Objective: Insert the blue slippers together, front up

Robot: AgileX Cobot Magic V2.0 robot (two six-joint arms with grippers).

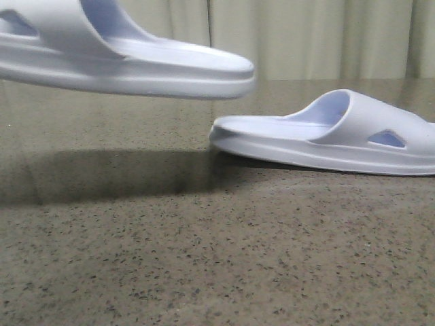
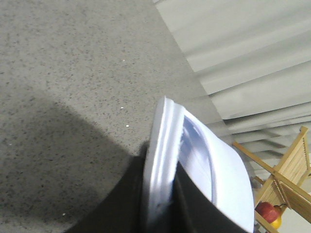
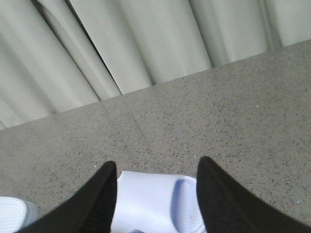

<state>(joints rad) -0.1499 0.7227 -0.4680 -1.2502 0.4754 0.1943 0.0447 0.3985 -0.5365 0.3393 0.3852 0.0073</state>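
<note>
Left claw (image 2: 160,204) with 2 black fingers, right claw (image 3: 155,194) with 2 black, ribbed, tapering fingers

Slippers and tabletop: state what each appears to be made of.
The lifted slipper and the resting slipper look like one-piece moulded foam or soft rubber: matte pale blue-white, thick rounded edges, no seams. The tabletop looks like speckled stone or a stone-look laminate, semi-glossy: it faintly reflects the curtain, which hangs in soft folds like fabric.

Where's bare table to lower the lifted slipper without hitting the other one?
Bare table fills the near foreground and the shadowed left, under the lifted slipper clamped in the left gripper. Tight spot: mid-right, where its tip nears the resting slipper, which sits between the right gripper's open fingers.
</note>
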